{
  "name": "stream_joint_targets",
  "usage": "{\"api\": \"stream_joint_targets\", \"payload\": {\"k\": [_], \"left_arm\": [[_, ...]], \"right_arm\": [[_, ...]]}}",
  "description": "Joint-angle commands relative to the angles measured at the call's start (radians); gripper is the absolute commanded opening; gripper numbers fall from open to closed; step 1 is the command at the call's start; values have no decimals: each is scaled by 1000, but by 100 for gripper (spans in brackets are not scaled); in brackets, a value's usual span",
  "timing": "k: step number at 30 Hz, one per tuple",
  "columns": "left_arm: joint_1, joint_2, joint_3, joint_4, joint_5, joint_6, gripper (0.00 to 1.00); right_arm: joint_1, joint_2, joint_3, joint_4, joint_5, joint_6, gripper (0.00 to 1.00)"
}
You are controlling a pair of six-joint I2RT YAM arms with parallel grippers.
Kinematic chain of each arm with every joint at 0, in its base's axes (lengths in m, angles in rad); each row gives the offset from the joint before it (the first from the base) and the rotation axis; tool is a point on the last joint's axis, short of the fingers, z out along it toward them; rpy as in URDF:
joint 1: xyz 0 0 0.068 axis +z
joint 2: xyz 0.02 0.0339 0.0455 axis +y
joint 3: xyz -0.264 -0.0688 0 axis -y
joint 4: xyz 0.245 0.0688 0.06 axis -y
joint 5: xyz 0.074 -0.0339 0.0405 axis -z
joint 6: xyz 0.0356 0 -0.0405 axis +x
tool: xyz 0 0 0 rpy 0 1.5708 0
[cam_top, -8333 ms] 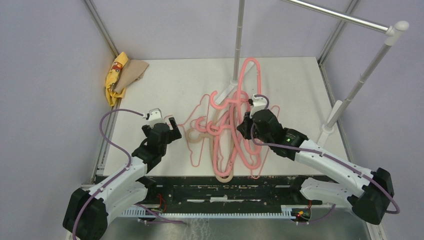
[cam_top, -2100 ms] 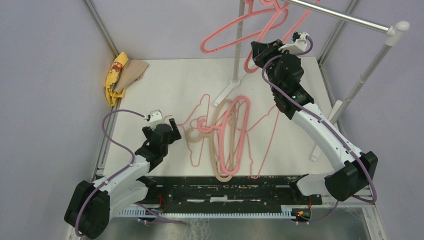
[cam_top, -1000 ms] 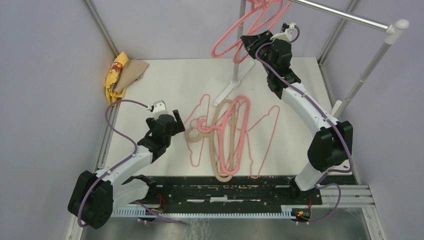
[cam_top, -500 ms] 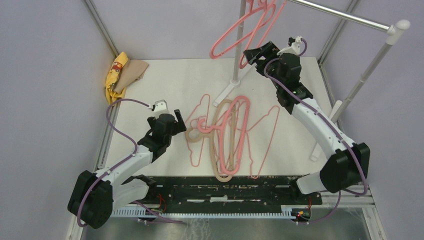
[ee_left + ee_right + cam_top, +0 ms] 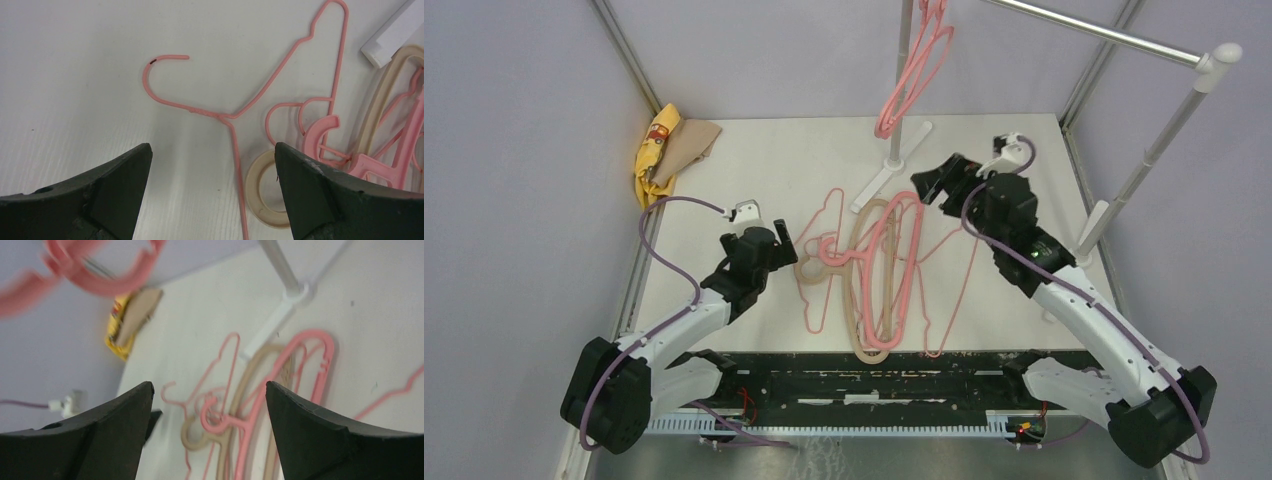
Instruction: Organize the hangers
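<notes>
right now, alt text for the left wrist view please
The open left gripper frames a thin pink wire hanger lying on the white table. At right lie a beige hanger and a thicker pink hanger.

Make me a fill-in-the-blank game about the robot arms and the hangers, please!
1. The left tool and the right tool are both ____ and hold nothing.
2. The hangers on the silver rail are all ____ in colour.
3. The other hangers lie tangled on the ____.
4. The yellow cloth lies in the far ____ corner.

Missing words: open, pink, table, left.
</notes>
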Motion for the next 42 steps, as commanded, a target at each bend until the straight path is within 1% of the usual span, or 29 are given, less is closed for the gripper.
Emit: {"api": "stream_joint_targets", "payload": {"k": [1,3,5,8,13,21,22,23,26,28,29,33,36,40,42], "left_arm": [[-5,-11,31,19,11,59,99],[-6,-19,26,12,10,57,99],[-6,-31,22,6,8,53,99],[-7,-50,12,5,10,47,99],[-6,-78,-2,-6,14,42,99],[-5,-100,-20,-5,15,37,99],[-6,-98,-20,-4,14,39,99],[-5,-96,-20,-4,13,39,99],[-6,-92,-20,-4,11,37,99],[-7,-93,-22,-5,10,37,99],[-6,-95,-21,-5,10,38,99],[-6,-102,-24,-5,8,33,99],[-5,-110,-25,-8,6,30,99],[-6,-116,-23,-11,7,28,99],[-6,-118,-23,-11,9,27,99]], "right_arm": [[169,146,-53,-66,43,-42,82],[250,227,-48,-66,64,-50,79],[323,297,-21,-76,97,-52,78],[382,385,-1,-66,118,-29,77],[398,484,-15,-23,123,31,67],[402,553,-34,9,108,43,60],[402,554,-36,11,105,44,57],[404,554,-40,14,104,42,52],[403,543,-49,14,110,38,35],[404,531,-56,10,123,39,22],[404,525,-61,8,131,38,19],[403,492,-70,-10,143,39,9],[403,416,-86,-37,150,50,3],[404,223,-117,-110,225,64,1],[402,88,-133,-151,281,64,1]]}}
